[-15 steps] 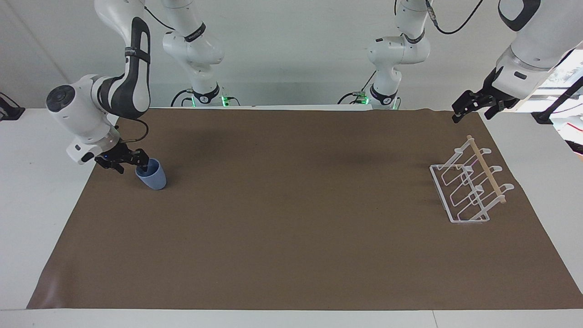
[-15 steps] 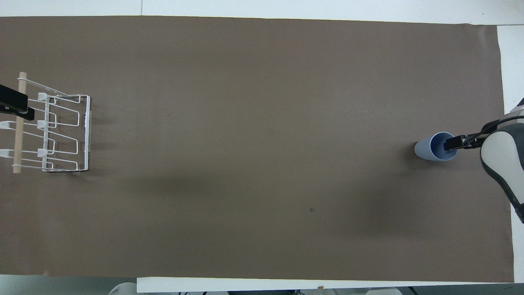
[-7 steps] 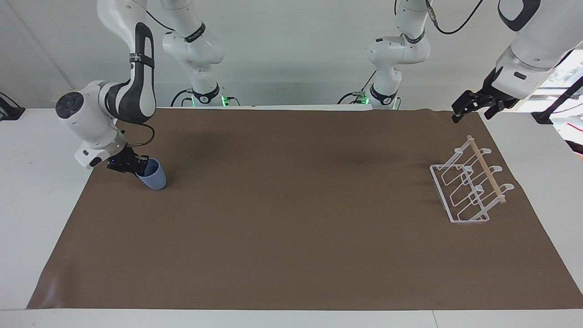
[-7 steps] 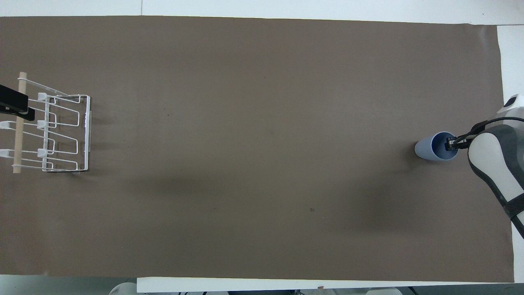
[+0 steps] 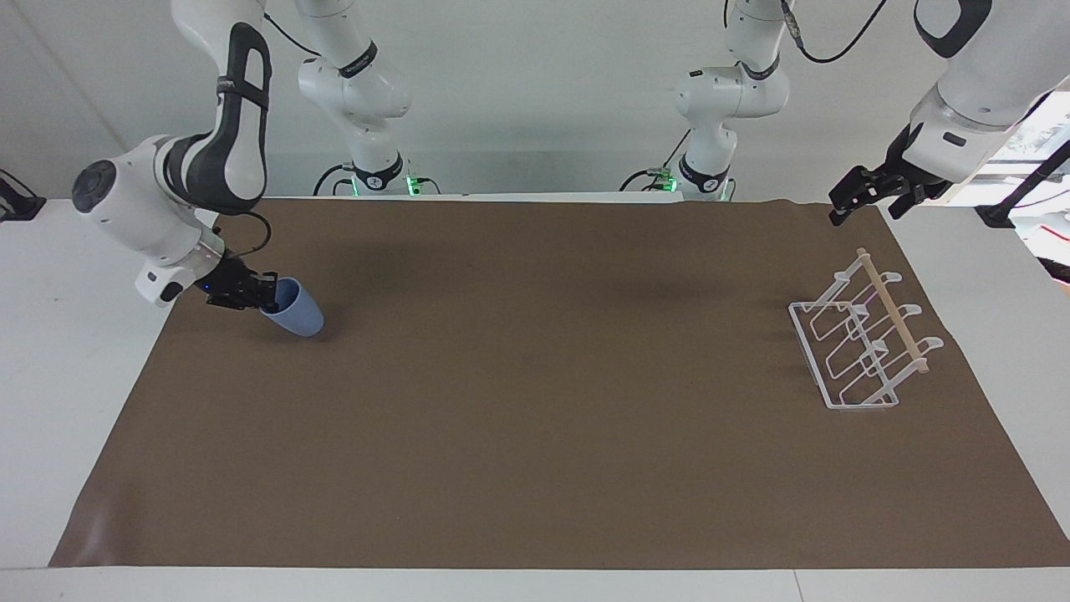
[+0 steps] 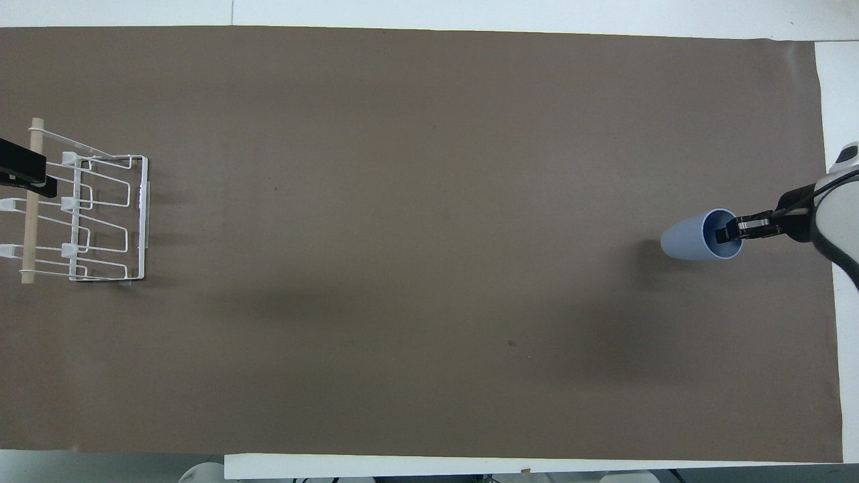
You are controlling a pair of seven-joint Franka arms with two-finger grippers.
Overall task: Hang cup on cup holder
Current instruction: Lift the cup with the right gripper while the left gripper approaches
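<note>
The light-blue cup [image 5: 298, 312] is tilted, mouth toward the right arm's end of the table, and lifted just off the brown mat. My right gripper [image 5: 269, 294] is shut on the cup's rim, one finger inside the mouth; this also shows in the overhead view, with the cup [image 6: 686, 240] and right gripper [image 6: 728, 232]. The white wire cup holder [image 5: 893, 311] with its wooden rod stands on the mat at the left arm's end, and shows in the overhead view [image 6: 29, 228]. My left gripper [image 5: 838, 211] waits in the air over the holder's rod [image 6: 23, 176].
The brown mat [image 5: 535, 418] covers most of the white table. A wide bare stretch of mat lies between the cup and the cup holder. The two arm bases stand at the table's robot edge.
My right gripper has closed on the cup's rim, tipped the cup further over and lifted and shifted it a little toward the table's middle. The left arm has not moved.
</note>
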